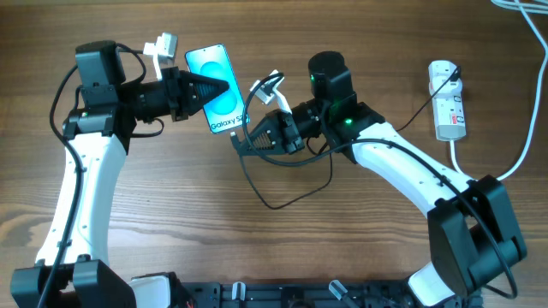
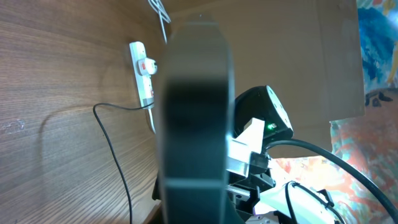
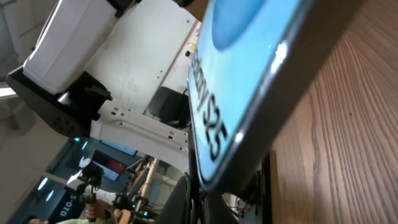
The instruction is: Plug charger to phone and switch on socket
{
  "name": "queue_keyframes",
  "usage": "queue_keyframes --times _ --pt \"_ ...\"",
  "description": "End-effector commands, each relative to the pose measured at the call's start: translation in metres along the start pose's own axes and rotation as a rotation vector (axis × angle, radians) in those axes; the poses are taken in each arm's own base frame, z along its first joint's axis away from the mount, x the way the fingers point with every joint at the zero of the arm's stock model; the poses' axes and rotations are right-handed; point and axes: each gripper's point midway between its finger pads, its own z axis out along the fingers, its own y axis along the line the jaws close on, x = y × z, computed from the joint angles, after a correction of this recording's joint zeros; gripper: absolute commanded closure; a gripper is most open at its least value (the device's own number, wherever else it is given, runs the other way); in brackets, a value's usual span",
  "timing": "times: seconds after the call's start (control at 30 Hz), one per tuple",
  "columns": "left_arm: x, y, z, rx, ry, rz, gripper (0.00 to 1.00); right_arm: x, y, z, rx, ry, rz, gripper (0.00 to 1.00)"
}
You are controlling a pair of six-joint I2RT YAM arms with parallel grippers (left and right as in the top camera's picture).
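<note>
Phone (image 1: 224,104), rigid with slick glass, is pinched in your left tool (image 1: 214,88) toward 11 o'clock well above the wood table (image 1: 171,214). Charger (image 1: 274,206) looks thin and floppy, so grip just behind its plug. Right tool (image 1: 247,137) hovers at the phone's lower end; it is pressed together on the charger's plug end. Socket (image 1: 447,101) lies well apart at 2 o'clock.

- Left wrist view: we see the phone (image 2: 193,112) only as a dark blur, cut off at 6 o'clock.
- The right gripper (image 1: 244,139) hides the plug tip of the charger (image 1: 274,207) from us.
</note>
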Motion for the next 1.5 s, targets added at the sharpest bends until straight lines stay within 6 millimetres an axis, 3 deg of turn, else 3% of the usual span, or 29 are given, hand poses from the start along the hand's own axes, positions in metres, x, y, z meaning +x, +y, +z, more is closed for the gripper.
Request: queue_keyframes --times 0.0,0.63,1.47 --pt "0.001 -0.005 0.001 0.019 0.014 0.01 0.96 -0.004 0.008 -0.001 0.003 -0.011 0.011 0.96" --pt "0.003 -0.004 0.001 0.016 0.018 -0.087 0.96 -0.008 0.006 -0.001 0.018 -0.025 0.021 0.96" --pt "0.003 -0.004 0.001 0.016 0.018 -0.082 0.96 -0.017 -0.002 -0.011 0.065 -0.077 0.064 0.96"
